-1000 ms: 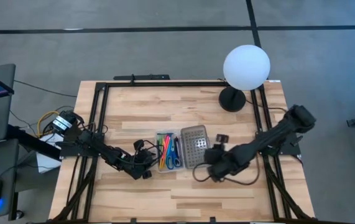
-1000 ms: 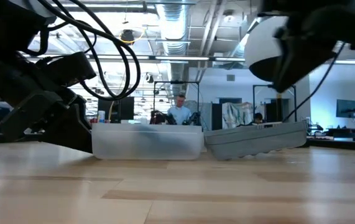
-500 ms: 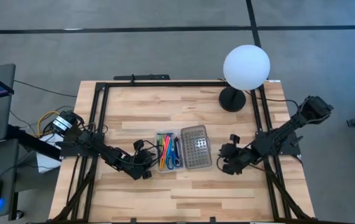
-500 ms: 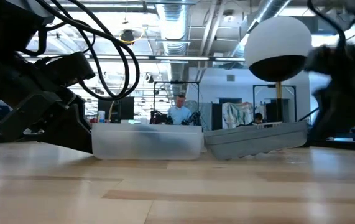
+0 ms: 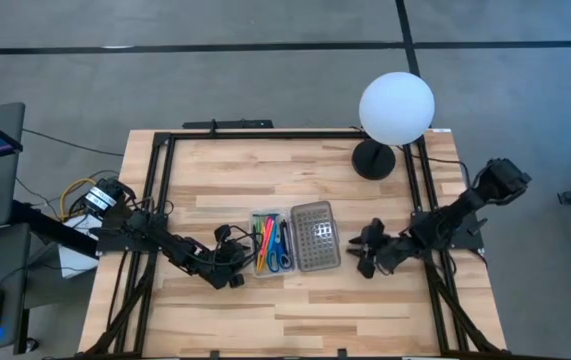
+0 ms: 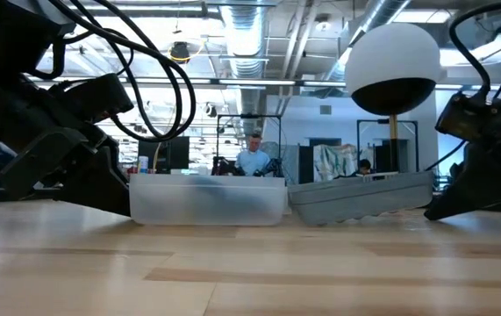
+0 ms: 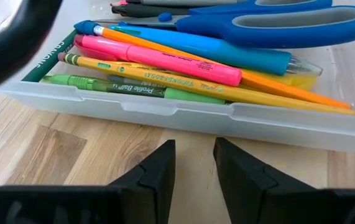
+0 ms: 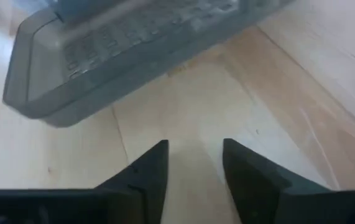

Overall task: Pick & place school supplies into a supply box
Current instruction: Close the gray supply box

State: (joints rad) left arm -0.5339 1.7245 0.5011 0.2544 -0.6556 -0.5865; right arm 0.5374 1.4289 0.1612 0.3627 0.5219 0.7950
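The clear plastic supply box [image 5: 270, 243] is lying open mid-table [image 5: 265, 170], its grey dotted lid [image 5: 315, 236] folded flat alongside. Pink, green, blue and yellow pens and pencils [image 7: 165, 62] and blue-handled scissors [image 7: 270, 18] are filling it. My left fingers [image 7: 193, 165], empty and slightly apart, are hovering beside the box; my right fingers [image 8: 193, 165], apart, are waiting near the lid

Scissors [image 7: 270, 18] handles cut off

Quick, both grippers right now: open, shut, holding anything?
Left gripper: open, empty, just short of the supply box.
Right gripper: open, empty, beside the lid.
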